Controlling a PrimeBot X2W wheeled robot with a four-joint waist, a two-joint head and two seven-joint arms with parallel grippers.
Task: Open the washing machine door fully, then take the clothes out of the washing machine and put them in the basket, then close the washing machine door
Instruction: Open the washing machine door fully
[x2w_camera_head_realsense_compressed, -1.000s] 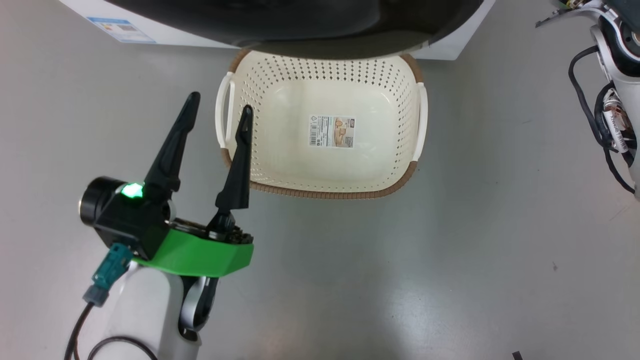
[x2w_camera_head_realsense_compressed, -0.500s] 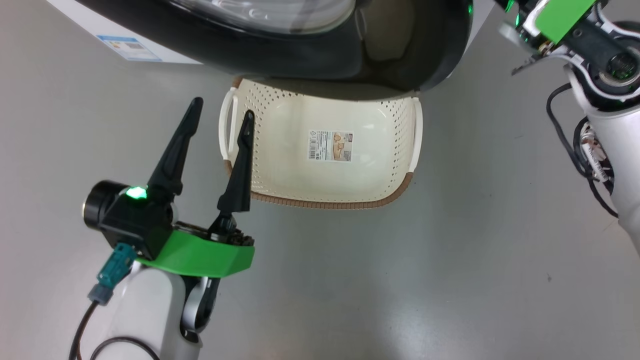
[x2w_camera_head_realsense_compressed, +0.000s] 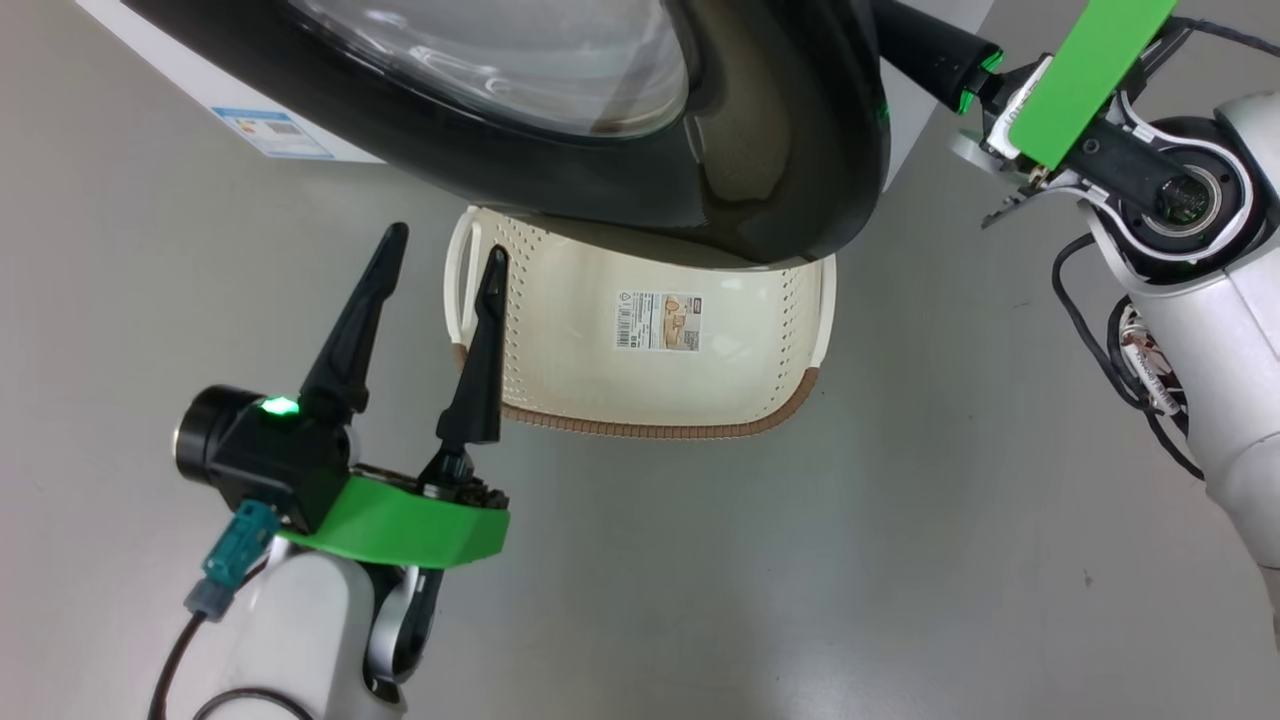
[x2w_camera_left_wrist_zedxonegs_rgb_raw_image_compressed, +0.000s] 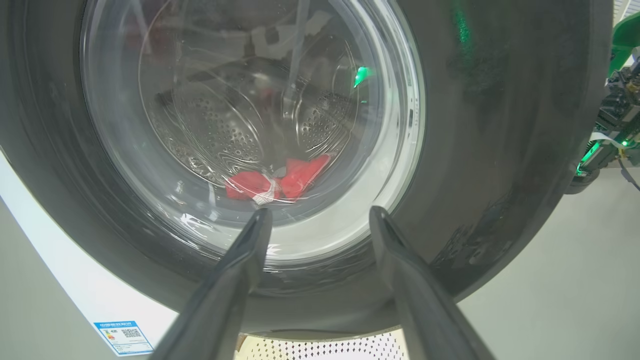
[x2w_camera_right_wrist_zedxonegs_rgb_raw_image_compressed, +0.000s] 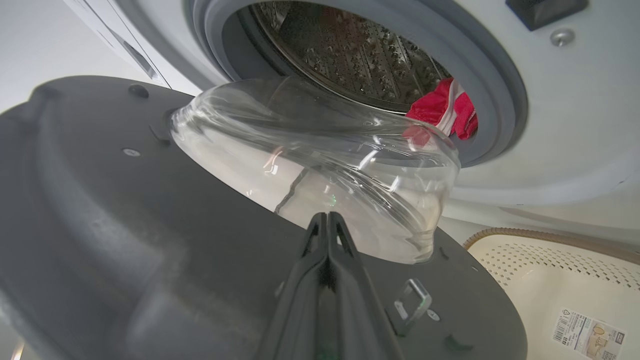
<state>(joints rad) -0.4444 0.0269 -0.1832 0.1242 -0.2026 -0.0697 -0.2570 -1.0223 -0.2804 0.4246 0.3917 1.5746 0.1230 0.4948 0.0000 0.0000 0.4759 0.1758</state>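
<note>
The washing machine door (x2w_camera_head_realsense_compressed: 520, 90) stands partly open, swung out from the washing machine (x2w_camera_right_wrist_zedxonegs_rgb_raw_image_compressed: 550, 125) and overhanging the far side of the basket (x2w_camera_head_realsense_compressed: 660, 428), which sits close in front, presumably to catch the load. Right gripper (x2w_camera_right_wrist_zedxonegs_rgb_raw_image_compressed: 326, 220), fingers pressed together, lies behind the door's inner face, likely to push it wider; contact unclear. Red clothes (x2w_camera_right_wrist_zedxonegs_rgb_raw_image_compressed: 445, 112) remain in the drum. Left gripper (x2w_camera_head_realsense_compressed: 445, 245), fingers spread and empty, hovers by the basket's left handle.
</note>
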